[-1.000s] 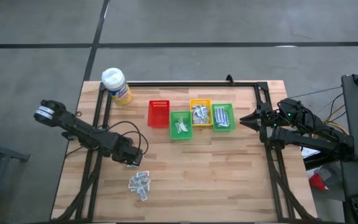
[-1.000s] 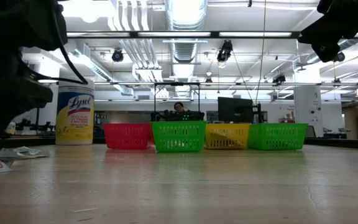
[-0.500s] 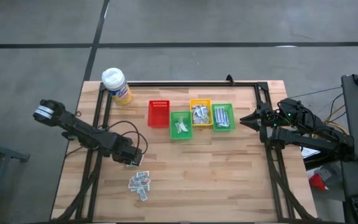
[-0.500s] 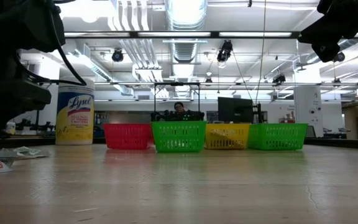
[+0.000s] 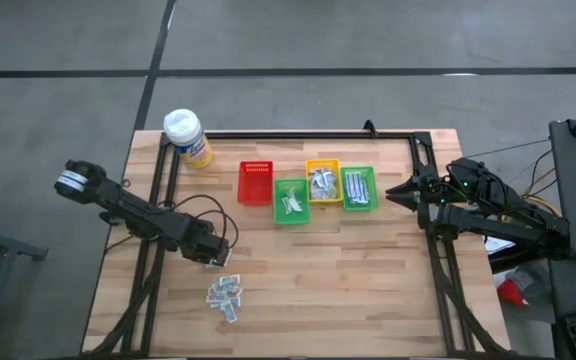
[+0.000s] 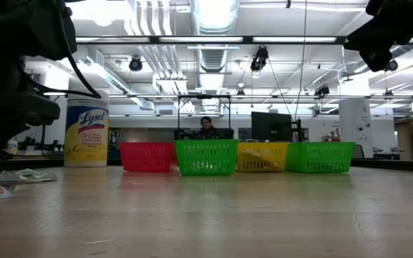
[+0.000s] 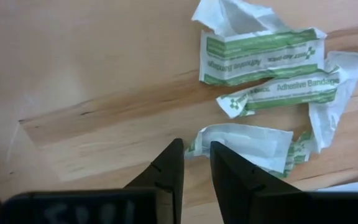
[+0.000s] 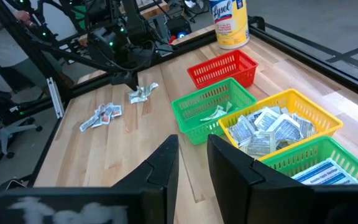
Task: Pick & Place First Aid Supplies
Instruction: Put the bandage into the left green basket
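Left wrist view: your left gripper (image 7: 196, 163) has its jaws nearly together around the edge of a white, green-printed bandage wrapper (image 7: 244, 140) on the wooden table (image 7: 92, 74). Confirm the pinch, then lift slowly.

Four little baskets stand in a row far across the wooden table (image 6: 214, 215): a red basket (image 6: 147, 156), a green basket (image 6: 206, 157), a yellow basket (image 6: 262, 156) and another green one (image 6: 320, 156). A tall yellow wipes tub (image 6: 86, 130) stands to the left of them. Some flat packets (image 6: 20, 175) lie at the left edge. A person (image 6: 206, 127) sits far behind.
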{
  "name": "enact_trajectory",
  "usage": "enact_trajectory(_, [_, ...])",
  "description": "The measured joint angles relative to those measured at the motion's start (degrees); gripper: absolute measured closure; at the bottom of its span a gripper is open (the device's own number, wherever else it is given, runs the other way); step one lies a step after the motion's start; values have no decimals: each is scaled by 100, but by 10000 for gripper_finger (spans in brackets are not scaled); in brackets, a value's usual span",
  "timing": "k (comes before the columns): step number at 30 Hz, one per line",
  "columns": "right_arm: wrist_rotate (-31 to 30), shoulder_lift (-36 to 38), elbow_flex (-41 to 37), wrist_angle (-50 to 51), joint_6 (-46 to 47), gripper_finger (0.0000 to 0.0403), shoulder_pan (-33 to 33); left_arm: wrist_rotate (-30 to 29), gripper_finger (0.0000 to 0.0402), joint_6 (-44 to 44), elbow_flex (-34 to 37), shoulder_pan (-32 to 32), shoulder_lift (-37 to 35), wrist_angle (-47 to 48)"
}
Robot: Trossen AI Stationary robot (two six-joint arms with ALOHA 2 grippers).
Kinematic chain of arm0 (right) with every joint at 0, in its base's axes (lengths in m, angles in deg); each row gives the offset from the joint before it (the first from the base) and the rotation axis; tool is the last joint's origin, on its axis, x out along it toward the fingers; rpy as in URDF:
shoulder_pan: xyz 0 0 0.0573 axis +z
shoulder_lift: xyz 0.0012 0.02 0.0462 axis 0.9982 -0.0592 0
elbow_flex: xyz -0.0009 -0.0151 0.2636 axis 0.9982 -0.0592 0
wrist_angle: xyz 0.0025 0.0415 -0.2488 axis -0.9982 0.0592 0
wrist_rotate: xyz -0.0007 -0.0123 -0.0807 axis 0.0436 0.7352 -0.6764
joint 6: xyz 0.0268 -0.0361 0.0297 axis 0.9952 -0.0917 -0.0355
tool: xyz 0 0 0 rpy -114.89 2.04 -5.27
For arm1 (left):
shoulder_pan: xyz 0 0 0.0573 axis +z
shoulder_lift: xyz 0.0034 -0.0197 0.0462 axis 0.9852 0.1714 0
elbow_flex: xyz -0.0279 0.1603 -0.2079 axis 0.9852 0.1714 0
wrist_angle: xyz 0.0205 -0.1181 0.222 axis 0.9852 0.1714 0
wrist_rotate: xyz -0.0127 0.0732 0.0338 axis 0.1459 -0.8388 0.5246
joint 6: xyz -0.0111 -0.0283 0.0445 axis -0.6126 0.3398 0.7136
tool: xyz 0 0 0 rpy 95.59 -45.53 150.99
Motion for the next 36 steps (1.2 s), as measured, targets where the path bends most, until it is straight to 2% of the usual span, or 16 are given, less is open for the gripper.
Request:
enact_trajectory(11, [0, -1, 0, 1, 0, 334, 0, -4, 331, 2, 9, 0, 0, 73])
enact_trajectory(17, [1, 1, 0, 0, 22, 330, 0, -7, 333, 4, 9, 2, -2, 144])
enact_trajectory(21, [1, 0, 0, 0, 22, 323, 0, -79, 349, 9, -4, 4, -4, 193])
enact_trajectory(27, [0, -1, 0, 0, 20, 318, 0, -105, 396, 136, -8, 4, -7, 197])
enact_trajectory(36, [-1, 2, 0, 0, 20, 332, 0, -126, 401, 142, -11, 2, -7, 199])
